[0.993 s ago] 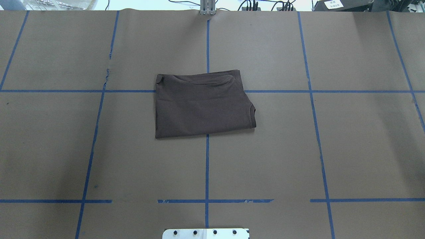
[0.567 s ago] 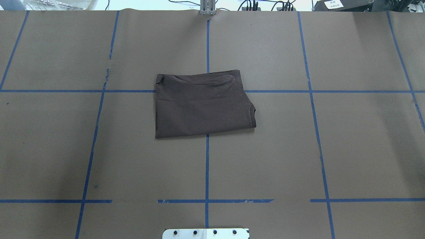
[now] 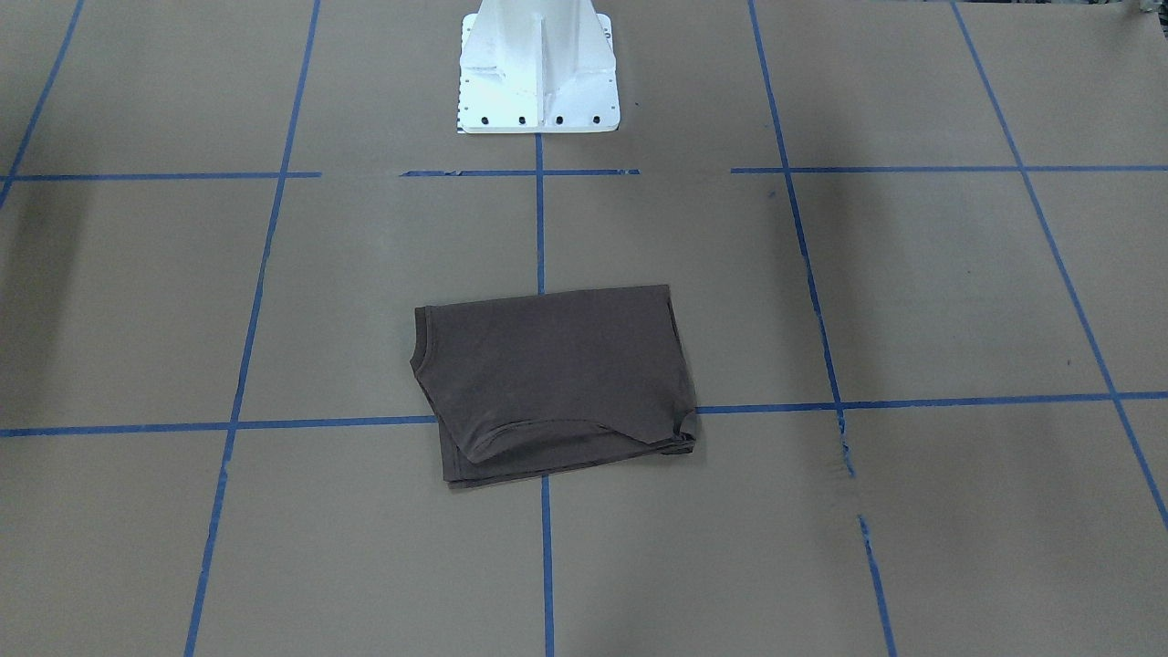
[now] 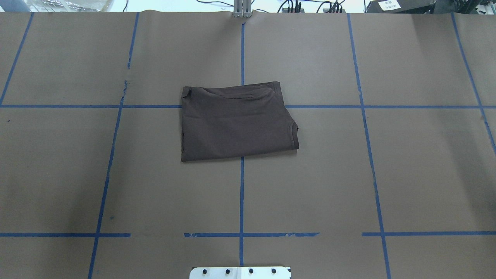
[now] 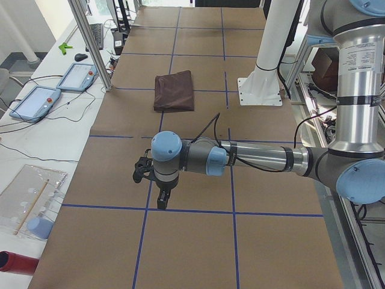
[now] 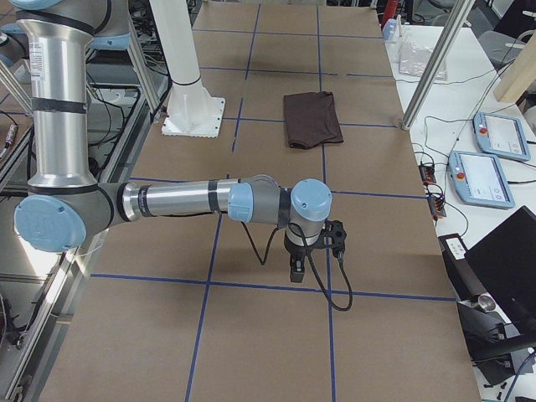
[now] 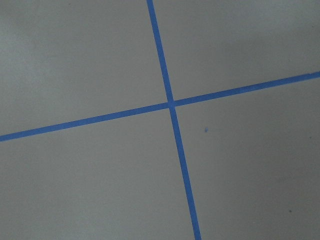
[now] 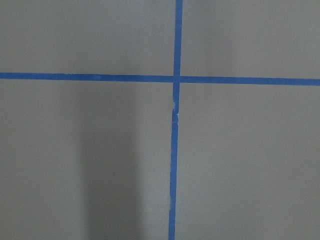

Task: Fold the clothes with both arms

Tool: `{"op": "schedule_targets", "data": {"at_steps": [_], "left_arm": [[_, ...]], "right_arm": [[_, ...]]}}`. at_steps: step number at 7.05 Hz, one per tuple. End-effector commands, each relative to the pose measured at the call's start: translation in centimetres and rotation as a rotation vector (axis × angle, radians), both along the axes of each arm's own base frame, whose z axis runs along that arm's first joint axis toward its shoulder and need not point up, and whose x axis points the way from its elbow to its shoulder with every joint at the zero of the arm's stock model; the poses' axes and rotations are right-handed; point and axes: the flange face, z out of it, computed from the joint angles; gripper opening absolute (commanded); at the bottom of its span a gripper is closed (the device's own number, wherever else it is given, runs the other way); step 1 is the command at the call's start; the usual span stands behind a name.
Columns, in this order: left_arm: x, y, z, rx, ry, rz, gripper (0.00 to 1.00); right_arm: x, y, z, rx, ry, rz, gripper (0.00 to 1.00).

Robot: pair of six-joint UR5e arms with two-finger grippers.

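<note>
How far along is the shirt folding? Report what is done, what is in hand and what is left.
Done: the T-shirt lies folded into a compact rectangle at the middle of the table. In hand: nothing. The left gripper and the right gripper hang over bare paper toward opposite table ends, far from it. Left: seemingly little. The layers at its edge away from the robot sit uneven and might want tidying.

No words or numbers can be read anywhere. A white label [image 4: 391, 5] is seen on a dark box [image 4: 410, 7] past the far edge of the table in the overhead view. Dark print is on it, but it is too small and blurred to be made out. A small white tag [image 6: 453, 246] is seen on the white side bench [image 6: 452, 100] in the view from the right end. Its marks cannot be read either.
</note>
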Motion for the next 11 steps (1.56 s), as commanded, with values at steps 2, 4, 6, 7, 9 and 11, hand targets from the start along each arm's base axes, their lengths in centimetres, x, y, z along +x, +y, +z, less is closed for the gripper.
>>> {"op": "schedule_targets", "data": {"at_steps": [2, 4, 6, 7, 9, 11], "left_arm": [[0.03, -0.11, -0.13, -0.011, 0.002, -0.015, 1.00], [0.03, -0.11, -0.13, -0.011, 0.002, -0.015, 1.00], [0.03, -0.18, -0.21, -0.009, 0.002, -0.015, 1.00], [0.10, -0.19, -0.21, -0.009, 0.002, -0.013, 1.00], [0.10, -0.28, -0.33, -0.003, 0.002, -0.013, 1.00], [0.09, -0.28, -0.24, -0.005, 0.000, -0.014, 1.00]], "right_arm": [[-0.01, -0.01, -0.14, 0.003, -0.002, 0.000, 1.00], [-0.08, -0.01, -0.07, 0.002, -0.002, -0.002, 1.00], [-0.14, -0.09, -0.13, 0.003, 0.000, -0.003, 1.00], [-0.14, -0.21, -0.26, 0.011, 0.000, -0.003, 1.00], [-0.13, -0.56, -0.39, 0.055, 0.002, -0.003, 1.00], [-0.13, -0.92, -0.66, 0.070, 0.002, -0.003, 1.00]]}}
